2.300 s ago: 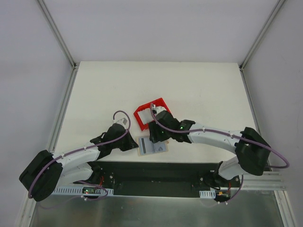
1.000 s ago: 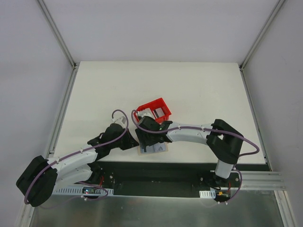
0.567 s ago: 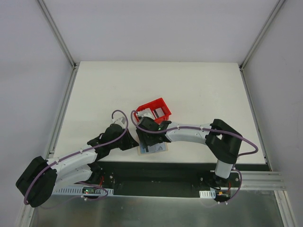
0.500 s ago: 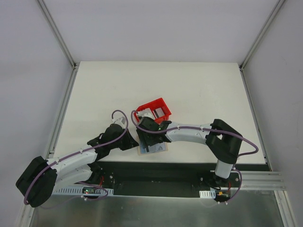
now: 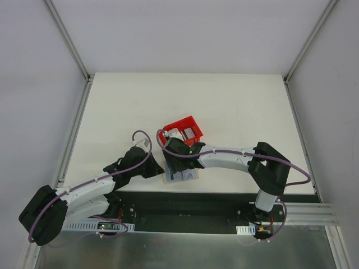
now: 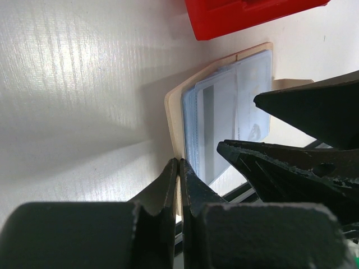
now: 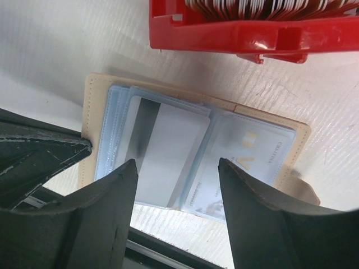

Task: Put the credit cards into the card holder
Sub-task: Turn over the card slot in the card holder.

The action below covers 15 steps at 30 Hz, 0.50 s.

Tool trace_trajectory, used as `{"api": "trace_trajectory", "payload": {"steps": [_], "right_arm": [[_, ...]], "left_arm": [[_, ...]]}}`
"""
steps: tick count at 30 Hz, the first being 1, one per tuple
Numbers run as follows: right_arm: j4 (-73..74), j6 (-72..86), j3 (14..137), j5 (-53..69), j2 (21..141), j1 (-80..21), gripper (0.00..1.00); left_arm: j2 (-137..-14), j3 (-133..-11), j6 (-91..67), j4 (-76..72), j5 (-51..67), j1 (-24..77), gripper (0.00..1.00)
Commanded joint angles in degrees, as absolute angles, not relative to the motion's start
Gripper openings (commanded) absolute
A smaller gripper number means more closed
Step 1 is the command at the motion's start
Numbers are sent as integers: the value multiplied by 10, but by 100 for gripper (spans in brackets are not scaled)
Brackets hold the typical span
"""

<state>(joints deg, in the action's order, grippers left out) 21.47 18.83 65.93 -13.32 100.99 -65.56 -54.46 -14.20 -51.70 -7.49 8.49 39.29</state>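
Observation:
The card holder (image 7: 90, 112) lies open near the table's front edge, tan rim around pale blue sleeves; it also shows as the card holder (image 5: 190, 175). A whitish credit card with a grey stripe (image 7: 168, 151) rests on its left half, and another card (image 7: 247, 151) sits in the right sleeve. My right gripper (image 7: 176, 162) hangs open just above the striped card, one finger on each side. My left gripper (image 6: 178, 162) is shut on the tan left edge of the card holder (image 6: 174, 112). The striped card (image 6: 224, 123) is also in the left wrist view.
A red plastic bin (image 5: 184, 130) stands just behind the holder, with several more cards (image 7: 252, 7) upright inside. The black base plate (image 5: 185, 204) runs along the table's front edge right next to the holder. Both arms crowd around the holder.
The right arm has come down a little over the card holder. In the last second it only settled slightly. The left gripper has kept its grip and place.

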Motion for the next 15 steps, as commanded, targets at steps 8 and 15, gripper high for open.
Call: {"api": "trace_trajectory", "payload": {"steps": [8, 15], "right_arm": [[203, 185, 687, -107, 1005, -662, 65], [194, 188, 688, -94, 1018, -663, 67]], "left_arm": [[-547, -141, -516, -81, 80, 392, 0], [-547, -140, -516, -81, 79, 392, 0]]}}
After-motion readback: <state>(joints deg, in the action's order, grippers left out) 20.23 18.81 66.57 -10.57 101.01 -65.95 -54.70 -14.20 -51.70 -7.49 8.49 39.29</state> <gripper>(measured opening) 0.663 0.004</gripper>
